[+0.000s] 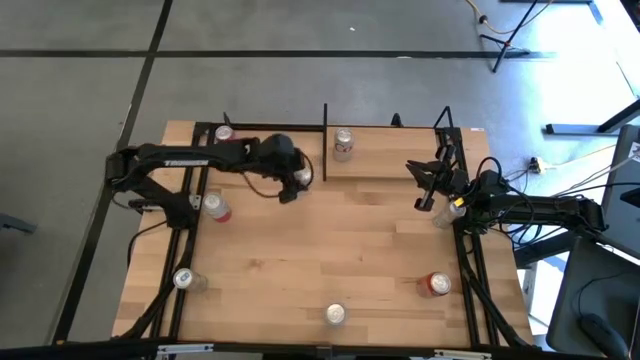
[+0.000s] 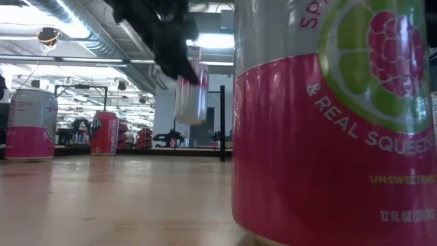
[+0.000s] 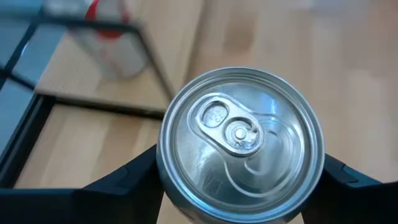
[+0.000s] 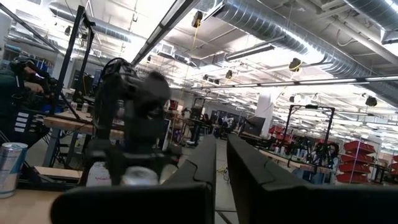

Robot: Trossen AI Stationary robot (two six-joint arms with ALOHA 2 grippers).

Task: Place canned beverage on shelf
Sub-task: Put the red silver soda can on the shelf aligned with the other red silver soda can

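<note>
My left gripper [image 1: 299,180] is shut on a silver and pink can [image 1: 303,176], held up in the air just left of the shelf [image 1: 400,160]. The can also shows lifted in the low view [image 2: 190,93]. The shelf is a light-wood board with thin black uprights at the table's far side. One can [image 1: 343,143] stands on the shelf's left end. My right gripper [image 1: 424,187] hovers by the shelf's right end with only a narrow slit between its fingers, holding nothing. My left gripper pinches the can's side wall just below the top rim [image 3: 163,167] between its two fingers [image 3: 127,177], one on each side. The fingers slant down from above. The can is lifted clear of the table, top up and slightly tilted.
Loose cans [image 1: 448,212] stand on the table at the far left [image 1: 222,133], left [image 1: 213,207], near left [image 1: 185,280], near edge [image 1: 335,315] and under the right arm. A red can [image 1: 435,285] stands near right. The near-edge can fills the low view's right [image 2: 334,137].
</note>
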